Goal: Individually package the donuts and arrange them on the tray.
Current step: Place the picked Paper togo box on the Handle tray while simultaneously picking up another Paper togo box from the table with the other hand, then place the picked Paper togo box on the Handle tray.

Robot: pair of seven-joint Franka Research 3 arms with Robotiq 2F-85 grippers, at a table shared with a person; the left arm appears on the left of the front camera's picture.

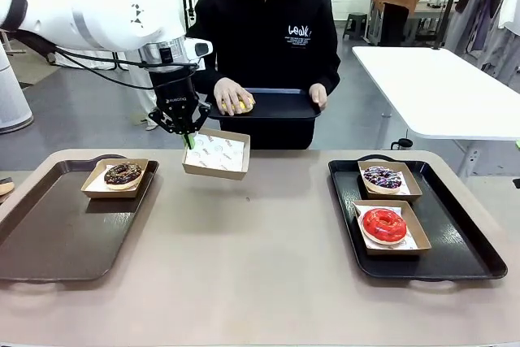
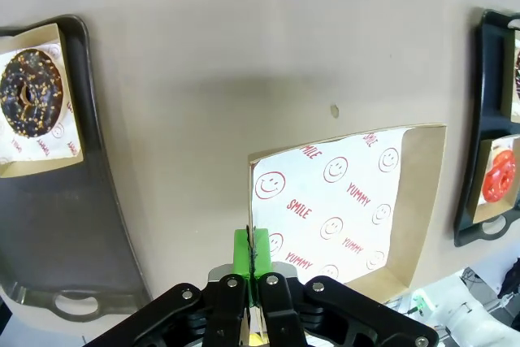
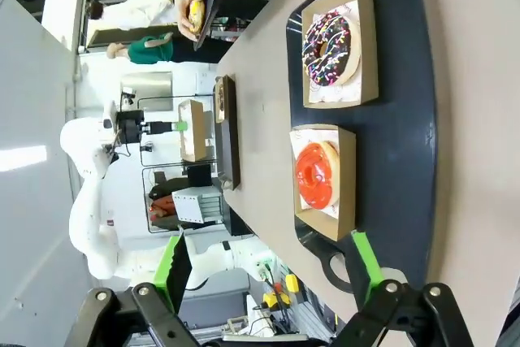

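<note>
Donuts: yellow donut (image 1: 242, 106) under the person's hand (image 1: 231, 96) on a held tray (image 1: 276, 106), beyond the left gripper (image 1: 189, 140); chocolate donut (image 1: 123, 174) boxed beside it; sprinkled donut (image 1: 382, 176) and red donut (image 1: 383, 225) boxed far across.
Left gripper: pinched on the empty box (image 1: 216, 153) rim, lifted.
Box paper: "SMILE", "YUMMY".
Right gripper (image 3: 268, 270): fingers spread, nothing between.
Sweater: white lettering, unreadable.

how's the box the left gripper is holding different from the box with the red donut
The held box is empty, showing bare printed paper; the red donut's box holds a glossy red donut. The held box hangs tilted above the table, pinched at its rim by the shut left gripper; the red donut's box sits flat on the right-hand black tray. Both are shallow brown cardboard boxes lined with white paper.
</note>
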